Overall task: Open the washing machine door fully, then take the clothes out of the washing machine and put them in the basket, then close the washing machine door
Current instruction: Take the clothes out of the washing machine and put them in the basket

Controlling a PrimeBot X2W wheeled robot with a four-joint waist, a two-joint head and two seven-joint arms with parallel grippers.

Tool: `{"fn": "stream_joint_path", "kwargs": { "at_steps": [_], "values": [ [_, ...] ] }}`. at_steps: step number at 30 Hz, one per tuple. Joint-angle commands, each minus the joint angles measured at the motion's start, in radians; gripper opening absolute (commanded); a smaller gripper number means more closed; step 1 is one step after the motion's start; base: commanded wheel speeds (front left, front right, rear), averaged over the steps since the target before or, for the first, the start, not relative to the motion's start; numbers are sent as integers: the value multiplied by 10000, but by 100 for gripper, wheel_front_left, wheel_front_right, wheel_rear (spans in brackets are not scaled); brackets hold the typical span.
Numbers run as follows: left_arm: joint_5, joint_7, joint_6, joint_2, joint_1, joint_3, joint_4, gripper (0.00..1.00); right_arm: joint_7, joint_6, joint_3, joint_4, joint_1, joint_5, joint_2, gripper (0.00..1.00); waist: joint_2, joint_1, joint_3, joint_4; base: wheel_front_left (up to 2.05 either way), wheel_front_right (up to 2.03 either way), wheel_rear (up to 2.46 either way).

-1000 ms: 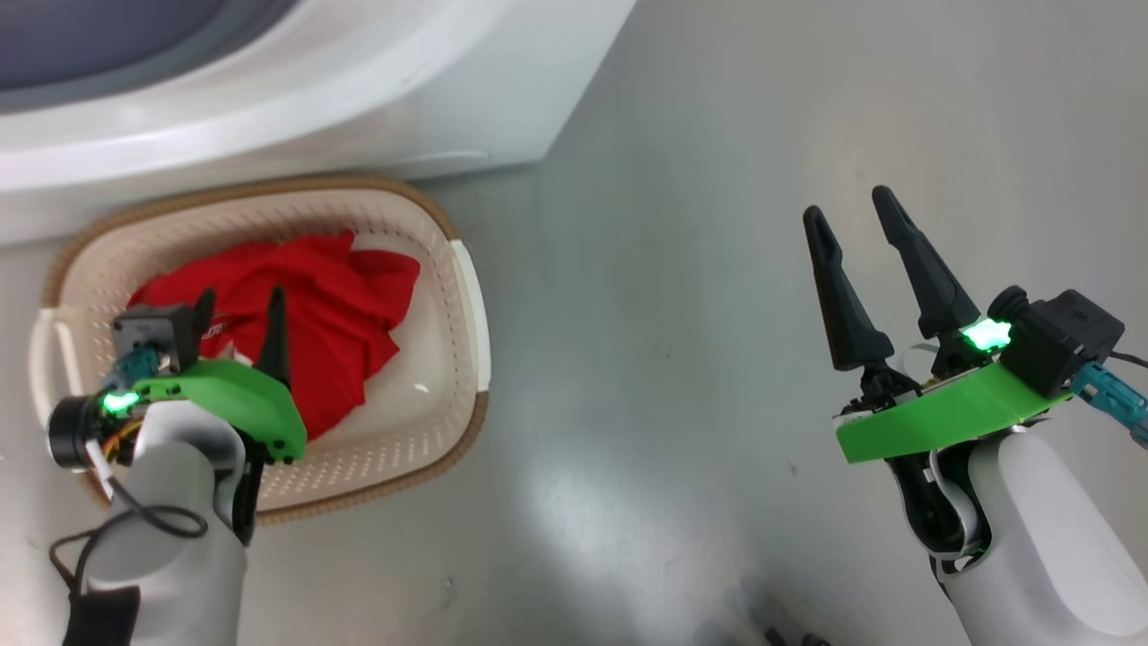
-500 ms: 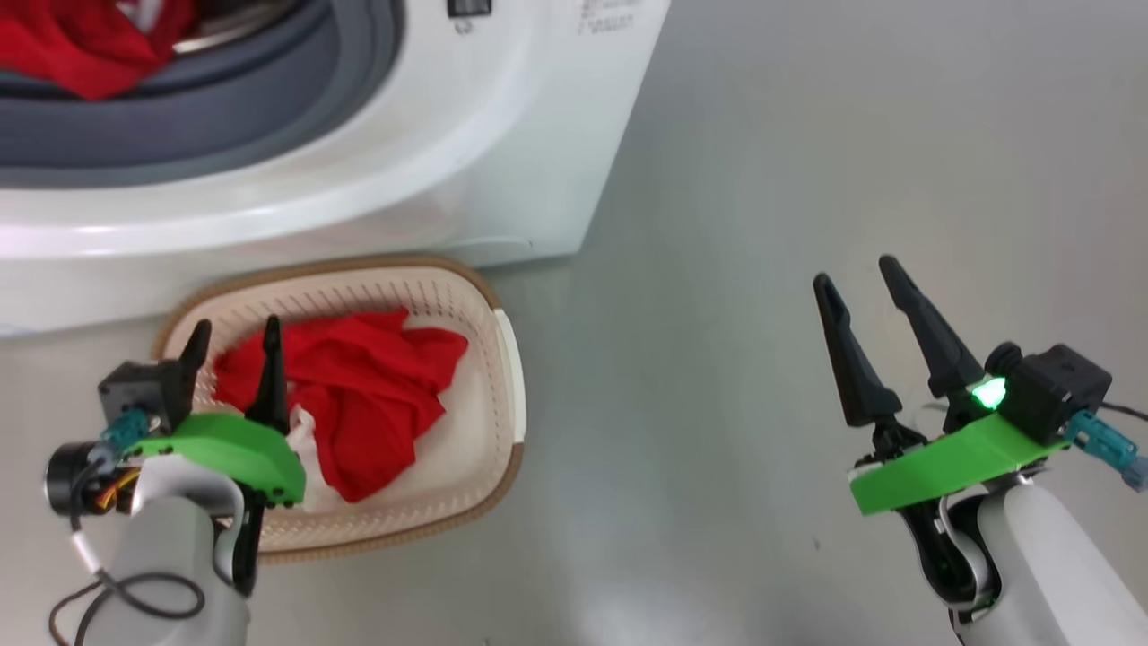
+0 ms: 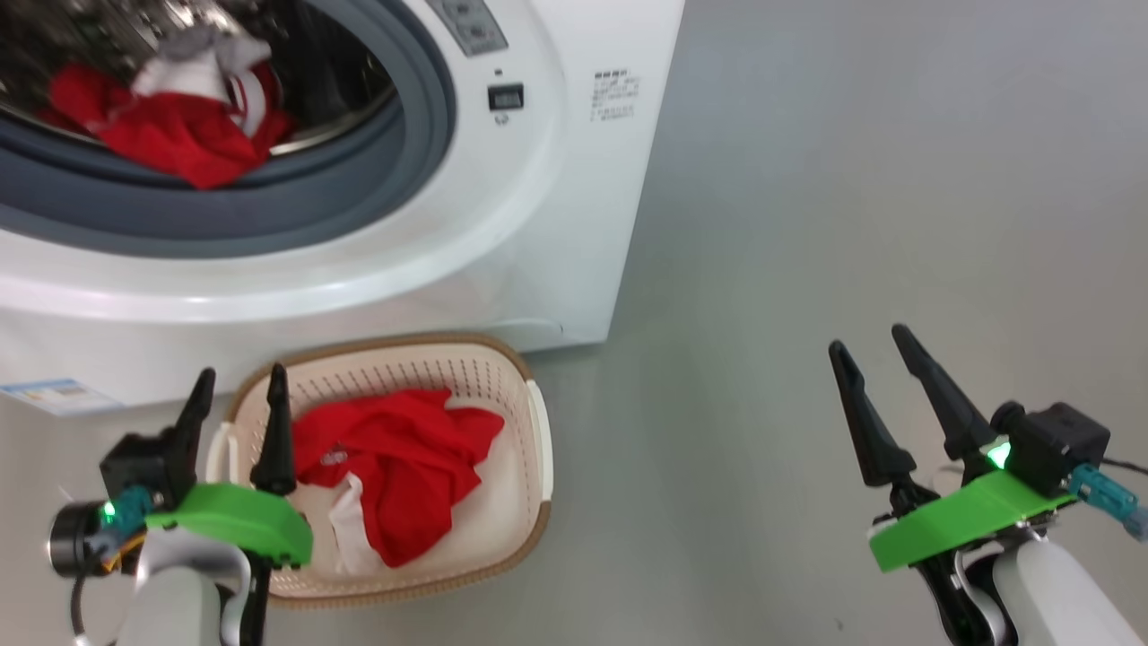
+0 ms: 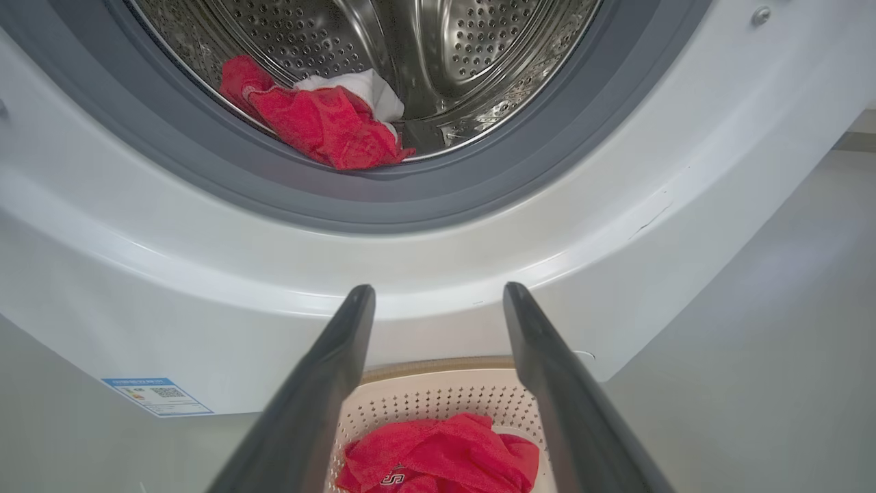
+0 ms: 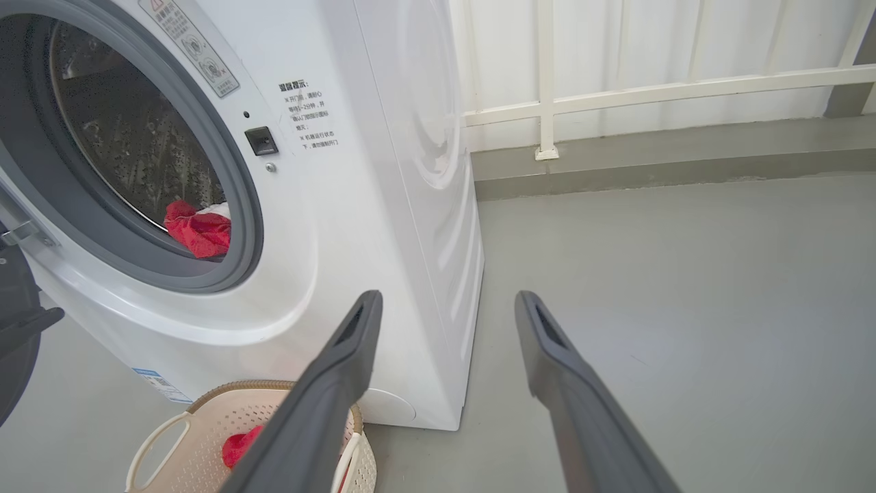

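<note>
Hovering at 8 o'clock in the head view, the left pincer (image 3: 241, 371) gapes empty over the one basket (image 3: 538, 449), which holds one heap of red clothes (image 3: 404, 458). A second heap lies in the washing machine (image 3: 556, 179) at 11. At 4 o'clock the right pincer (image 3: 868, 337) spreads empty above the floor (image 3: 852, 179); its wrist view adds a white railing (image 5: 616, 96).

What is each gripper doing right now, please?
Left gripper: open, holding nothing.
Right gripper: open, holding nothing.
</note>
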Motion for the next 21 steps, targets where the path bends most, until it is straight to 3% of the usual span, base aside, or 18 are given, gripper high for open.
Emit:
{"fn": "stream_joint_path", "kwargs": {
  "at_steps": [1,21],
  "values": [
    [180,-51,-51,221,367,280,-495,100,-65,63,115,-190,264,-24,-143,100,0,-1,-599,117,0,0,0],
    [215,-51,-55,31,3570,696,-3459,100,-65,63,-252,-253,2023,-96,-373,100,0,-1,-2504,290,0,0,0]
  ]
}}
